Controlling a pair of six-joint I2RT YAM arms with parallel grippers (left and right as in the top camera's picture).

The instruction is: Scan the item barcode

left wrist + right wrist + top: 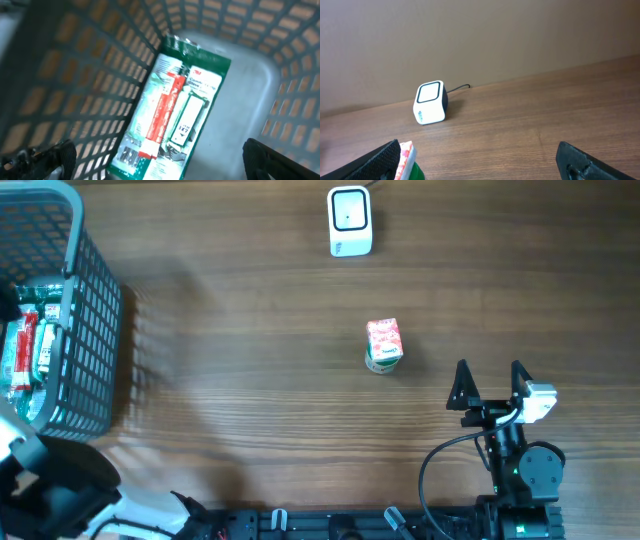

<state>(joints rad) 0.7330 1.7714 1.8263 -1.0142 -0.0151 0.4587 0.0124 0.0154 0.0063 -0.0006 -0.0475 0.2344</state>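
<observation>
Right gripper [489,370]: hovering low at 5 o'clock of the table [250,400], with its jaws standing wide apart, gripping nothing and pointing toward 12 o'clock.

Left gripper [157,147]: hanging above the basket [95,330], its jaws likewise spread wide and gripping nothing. Its dark fingers [52,155] are showing at the two lower corners of the wrist view.

Basket: grey lattice, sitting at 9 o'clock of the table.

Package [172,110]: green and white, with a red strip running lengthwise, lying flat on the basket floor below the left gripper. A barcode [127,155] is facing up at its 7 o'clock corner in the wrist view.

Carton [384,345]: red and white with a green end, resting on the bare wood near the table's middle, at 10 o'clock from the right gripper and apart from it.

Scanner [350,222]: white box with a dark window, trailing a cable behind it. It is sitting at the 12 o'clock edge, at 11 o'clock from the carton and well apart from it.
</observation>
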